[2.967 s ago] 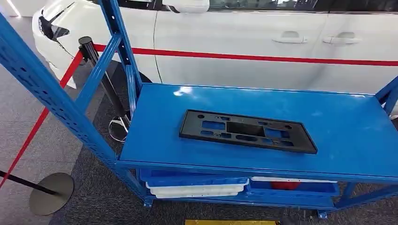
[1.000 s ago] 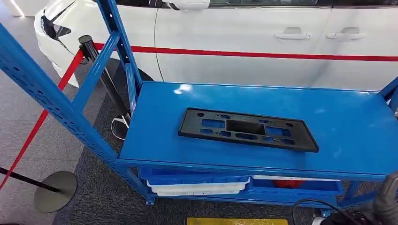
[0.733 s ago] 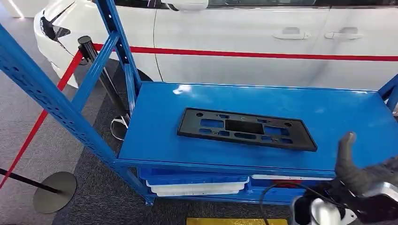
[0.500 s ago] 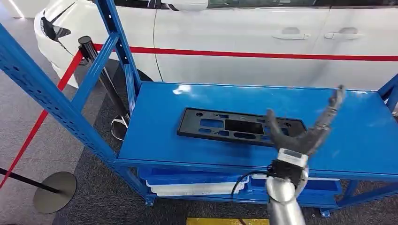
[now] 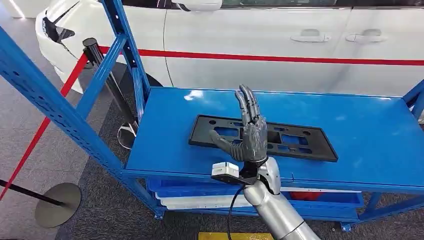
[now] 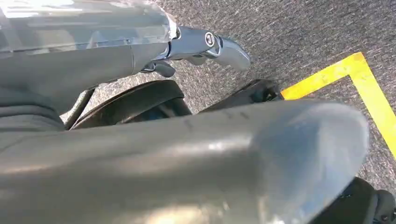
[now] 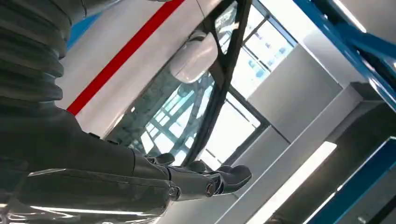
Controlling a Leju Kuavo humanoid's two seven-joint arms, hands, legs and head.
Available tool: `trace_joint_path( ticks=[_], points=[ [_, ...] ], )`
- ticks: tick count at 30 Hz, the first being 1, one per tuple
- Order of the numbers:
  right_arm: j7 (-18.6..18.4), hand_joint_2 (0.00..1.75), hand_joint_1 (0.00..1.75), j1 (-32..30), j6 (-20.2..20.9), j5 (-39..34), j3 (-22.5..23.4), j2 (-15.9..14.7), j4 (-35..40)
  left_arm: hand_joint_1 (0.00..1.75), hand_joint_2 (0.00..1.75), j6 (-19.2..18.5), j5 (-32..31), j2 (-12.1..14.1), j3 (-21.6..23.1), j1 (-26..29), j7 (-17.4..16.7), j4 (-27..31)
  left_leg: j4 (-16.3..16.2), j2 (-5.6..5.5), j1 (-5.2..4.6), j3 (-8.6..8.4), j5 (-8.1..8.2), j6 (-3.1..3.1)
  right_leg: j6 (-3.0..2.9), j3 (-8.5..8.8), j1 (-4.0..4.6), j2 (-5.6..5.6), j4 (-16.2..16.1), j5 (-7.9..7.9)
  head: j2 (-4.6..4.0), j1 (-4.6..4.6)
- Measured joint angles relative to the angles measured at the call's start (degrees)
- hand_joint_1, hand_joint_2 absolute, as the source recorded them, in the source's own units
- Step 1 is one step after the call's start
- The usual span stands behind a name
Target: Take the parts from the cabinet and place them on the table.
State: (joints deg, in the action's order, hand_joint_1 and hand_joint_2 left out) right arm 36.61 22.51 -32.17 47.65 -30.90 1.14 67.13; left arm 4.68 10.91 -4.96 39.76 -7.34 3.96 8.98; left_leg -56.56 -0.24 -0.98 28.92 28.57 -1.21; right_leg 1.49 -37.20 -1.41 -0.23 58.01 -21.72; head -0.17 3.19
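Right hand (image 5: 248, 135) is raised in front of the shelf, fingers (image 5: 246, 106) straight and pointing up, thumb out to the side, holding nothing; its silver arm comes up from the bottom edge. In the head view it overlaps the middle of the black plastic part (image 5: 295, 144), contact can't be told. The part is a long flat panel with cut-outs, lying flat on the top shelf of the blue cabinet (image 5: 180, 150). Left hand (image 6: 205, 44) hangs low over grey carpet near a yellow floor line (image 6: 369, 88); fingers look loosely extended, nothing held. White and blue bins (image 5: 200, 200) sit on the lower shelf. A white car (image 5: 260, 40) behind a red barrier belt stands behind the cabinet.
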Motion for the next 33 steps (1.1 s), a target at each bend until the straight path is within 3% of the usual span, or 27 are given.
trace_joint_path(
  ticks=[7, 15, 33],
  points=[
    [0.28, 1.75, 0.00, 0.85, 0.37, -1.16, -3.02, -1.34, -3.90, 0.00, 0.00, -0.24, -0.29, 0.07, 0.44, -0.07, 0.04, 0.00, 0.00, 0.00, 0.00, 0.01, 0.00, 0.00, 0.00, 0.00, 0.00, 0.00, -0.02, 0.00, 0.00, 0.00],
    [-4.59, 1.75, 0.00, 4.53, 1.53, 2.86, -6.69, -2.01, -10.89, 0.00, 0.00, -0.29, -0.13, 0.15, 0.44, -0.09, 0.46, 0.00, -0.01, 0.00, 0.01, 0.01, 0.00, 0.00, -0.01, 0.00, 0.02, 0.00, -0.01, 0.01, 0.00, 0.00],
    [-5.22, 1.75, 0.00, 6.56, 1.66, 4.48, -8.57, -1.97, -16.84, 0.00, 0.00, 0.13, 0.41, 0.39, 0.44, -0.05, 0.85, 0.00, -0.01, 0.00, 0.03, 0.05, 0.00, 0.00, -0.01, -0.01, 0.03, -0.01, -0.02, 0.01, 0.00, 0.00]
  ],
)
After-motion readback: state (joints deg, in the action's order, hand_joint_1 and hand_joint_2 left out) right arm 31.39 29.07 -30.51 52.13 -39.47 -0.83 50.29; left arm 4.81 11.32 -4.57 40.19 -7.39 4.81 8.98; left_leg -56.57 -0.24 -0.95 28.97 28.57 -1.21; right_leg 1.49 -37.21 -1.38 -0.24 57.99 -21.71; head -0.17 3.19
